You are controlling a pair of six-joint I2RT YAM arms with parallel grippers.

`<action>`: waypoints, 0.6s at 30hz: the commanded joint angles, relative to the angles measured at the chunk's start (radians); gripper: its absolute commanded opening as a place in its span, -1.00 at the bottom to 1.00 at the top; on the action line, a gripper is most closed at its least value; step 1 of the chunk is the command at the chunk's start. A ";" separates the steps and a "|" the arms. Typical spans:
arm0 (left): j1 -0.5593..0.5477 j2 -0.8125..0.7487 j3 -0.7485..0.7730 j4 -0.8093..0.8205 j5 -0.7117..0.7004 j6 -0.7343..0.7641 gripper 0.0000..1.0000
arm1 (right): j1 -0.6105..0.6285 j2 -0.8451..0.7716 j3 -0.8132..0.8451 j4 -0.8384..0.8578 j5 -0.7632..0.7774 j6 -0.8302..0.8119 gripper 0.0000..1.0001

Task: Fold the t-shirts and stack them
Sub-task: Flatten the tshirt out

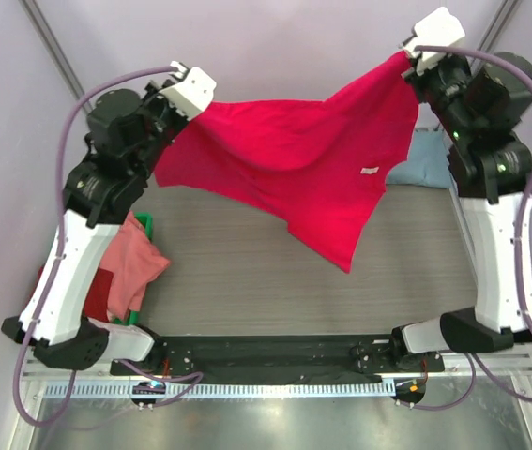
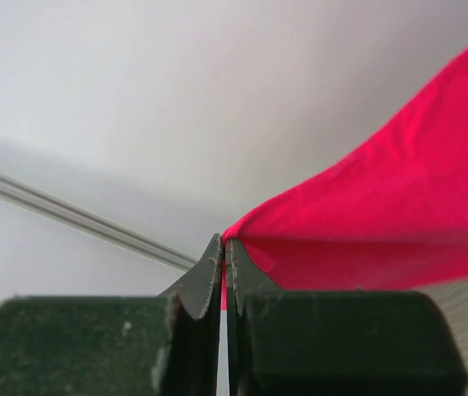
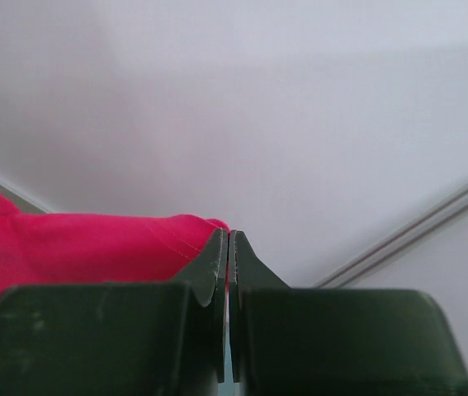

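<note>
The left gripper and right gripper each pinch a corner of the crimson shirt tight between closed fingers, the cloth sagging between them.

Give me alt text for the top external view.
Both arms hold the crimson-pink t-shirt stretched in the air above the table, left gripper and right gripper each pinching a corner. A salmon pink t-shirt hangs from the green bin at left.

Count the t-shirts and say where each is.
4. The crimson-pink t-shirt hangs between the left gripper and right gripper; the salmon t-shirt and dark red t-shirt lie far left; the blue-grey t-shirt lies far right. Others may be hidden.
</note>
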 commanded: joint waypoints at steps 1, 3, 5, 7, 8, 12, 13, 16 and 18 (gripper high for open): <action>0.003 -0.080 0.050 0.019 0.028 0.032 -1.00 | -0.001 -0.147 -0.025 0.045 0.048 -0.044 -0.97; 0.001 -0.119 0.050 0.003 0.048 0.041 -1.00 | -0.001 -0.197 -0.022 0.036 0.072 -0.055 -0.97; 0.001 -0.143 0.053 -0.016 0.074 0.044 -1.00 | -0.001 -0.217 0.022 0.005 0.083 -0.061 -0.98; 0.007 -0.169 0.075 -0.047 0.095 0.039 -1.00 | -0.001 -0.227 0.112 -0.022 0.089 -0.063 -0.98; 0.016 -0.174 0.088 -0.055 0.124 0.033 -1.00 | -0.001 -0.227 0.148 -0.048 0.089 -0.061 -0.97; 0.050 -0.205 0.175 -0.082 0.191 -0.005 -1.00 | -0.001 -0.228 0.314 -0.099 0.089 -0.052 -0.98; 0.064 -0.220 0.186 -0.092 0.203 -0.010 -1.00 | -0.003 -0.236 0.353 -0.098 0.082 -0.049 -0.97; 0.093 -0.243 0.221 -0.095 0.255 -0.014 -1.00 | -0.040 -0.259 0.389 -0.081 0.048 -0.046 -0.98; 0.107 -0.263 0.237 -0.095 0.278 -0.020 -1.00 | -0.064 -0.286 0.381 -0.042 0.011 -0.047 -0.97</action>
